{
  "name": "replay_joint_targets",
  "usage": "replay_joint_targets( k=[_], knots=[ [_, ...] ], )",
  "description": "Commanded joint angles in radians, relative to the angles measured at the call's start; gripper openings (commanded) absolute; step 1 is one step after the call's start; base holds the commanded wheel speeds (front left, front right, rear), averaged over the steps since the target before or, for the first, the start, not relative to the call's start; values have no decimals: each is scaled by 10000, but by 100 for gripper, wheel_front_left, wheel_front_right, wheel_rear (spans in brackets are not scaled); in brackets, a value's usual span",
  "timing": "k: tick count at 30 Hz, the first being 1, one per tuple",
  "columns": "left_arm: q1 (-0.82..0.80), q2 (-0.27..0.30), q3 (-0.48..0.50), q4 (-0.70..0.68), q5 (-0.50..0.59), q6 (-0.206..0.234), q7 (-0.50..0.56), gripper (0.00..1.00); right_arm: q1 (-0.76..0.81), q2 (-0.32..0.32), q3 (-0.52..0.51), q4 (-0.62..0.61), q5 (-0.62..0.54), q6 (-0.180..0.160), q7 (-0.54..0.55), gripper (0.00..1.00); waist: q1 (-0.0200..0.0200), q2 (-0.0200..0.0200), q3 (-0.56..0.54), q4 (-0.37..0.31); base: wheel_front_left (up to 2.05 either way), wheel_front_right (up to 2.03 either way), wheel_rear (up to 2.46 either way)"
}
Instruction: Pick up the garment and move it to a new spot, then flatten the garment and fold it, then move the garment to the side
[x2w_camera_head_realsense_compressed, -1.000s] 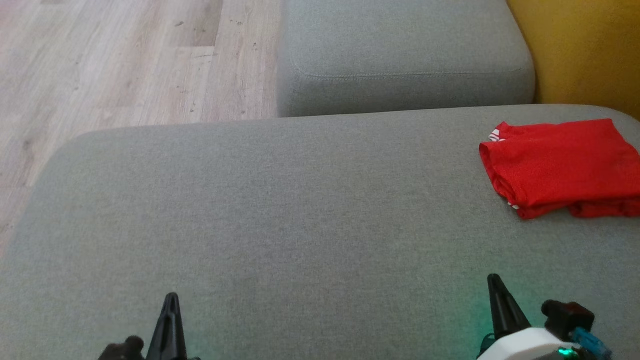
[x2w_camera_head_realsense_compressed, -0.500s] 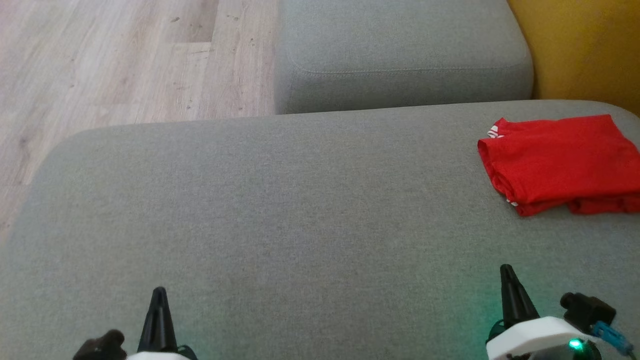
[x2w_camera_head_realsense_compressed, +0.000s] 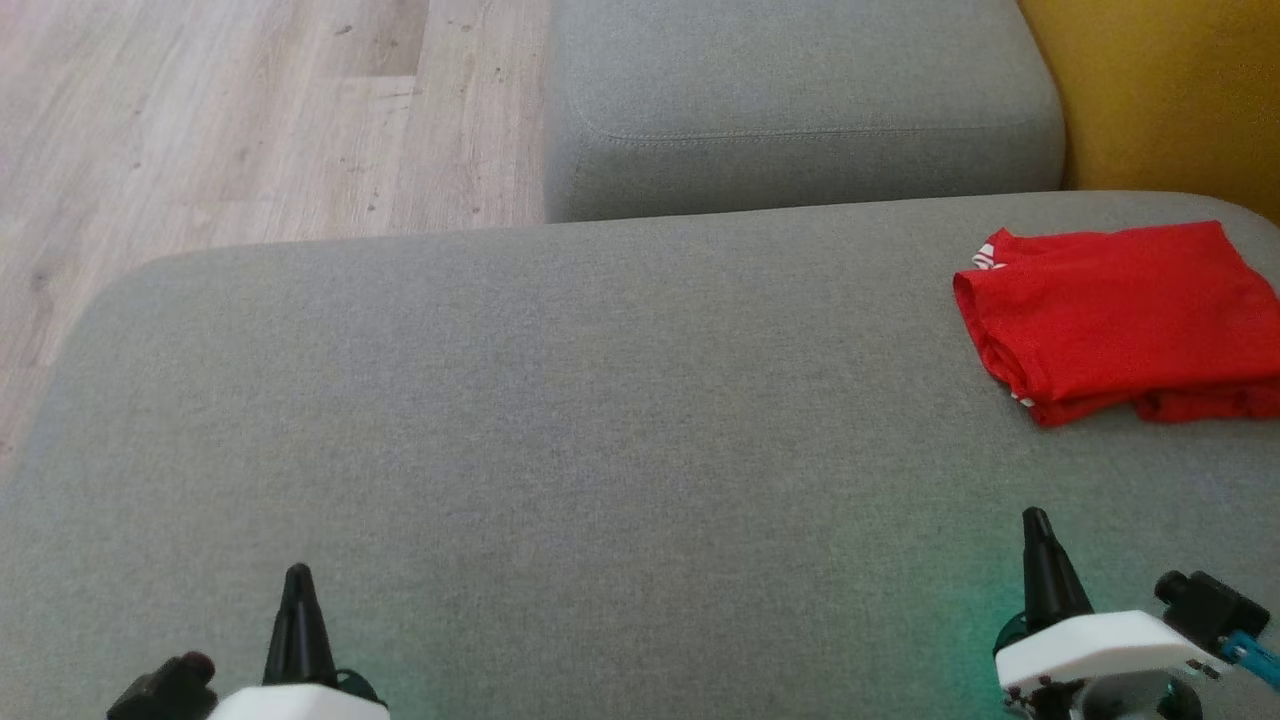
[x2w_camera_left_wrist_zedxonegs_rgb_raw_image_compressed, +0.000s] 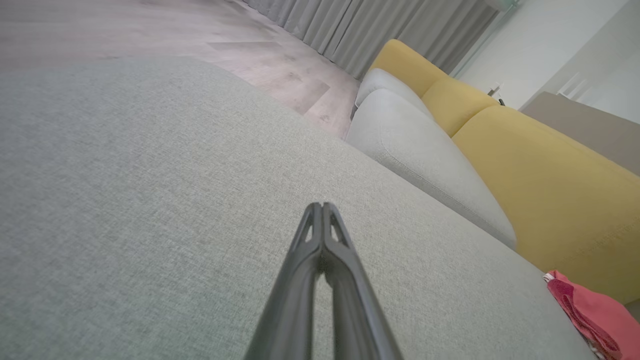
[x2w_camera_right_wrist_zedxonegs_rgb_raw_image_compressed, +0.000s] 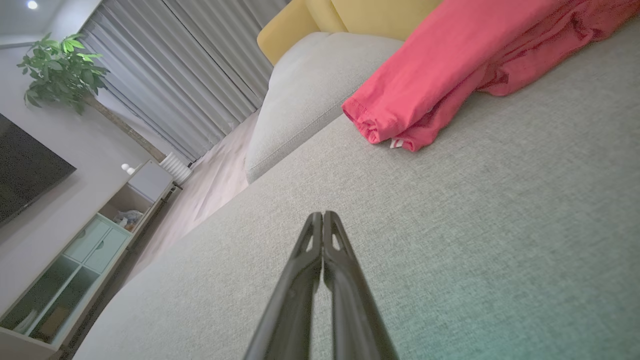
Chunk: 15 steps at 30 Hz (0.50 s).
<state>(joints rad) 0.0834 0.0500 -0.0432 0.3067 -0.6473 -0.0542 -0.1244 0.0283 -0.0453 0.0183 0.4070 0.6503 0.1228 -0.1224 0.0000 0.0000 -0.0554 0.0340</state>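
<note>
Both drifted outward: left gripper (x2w_camera_head_realsense_compressed: 297, 576), right gripper (x2w_camera_head_realsense_compressed: 1036, 520) closed, empty; folded garment (x2w_camera_head_realsense_compressed: 1110, 315) on cushion (x2w_camera_head_realsense_compressed: 600, 400)

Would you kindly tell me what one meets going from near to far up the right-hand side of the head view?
right gripper → bare grey seat cushion → red garment → yellow backrest
</note>
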Motion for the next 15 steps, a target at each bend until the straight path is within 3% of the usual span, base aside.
replay_joint_targets(
  k=[1, 15],
  knots=[
    [-545, 3, 230, -354, -284, -60, 42, 0, -529, -33, -20, -377, 304, 30, 88, 0, 0, 0, 9, -6, 0, 0, 0],
    [-787, 3, 467, -399, -1934, -184, 454, 0, -676, -35, -251, -597, 1944, 39, 489, 0, 0, 0, 111, -65, 0, 0, 0]
  ],
)
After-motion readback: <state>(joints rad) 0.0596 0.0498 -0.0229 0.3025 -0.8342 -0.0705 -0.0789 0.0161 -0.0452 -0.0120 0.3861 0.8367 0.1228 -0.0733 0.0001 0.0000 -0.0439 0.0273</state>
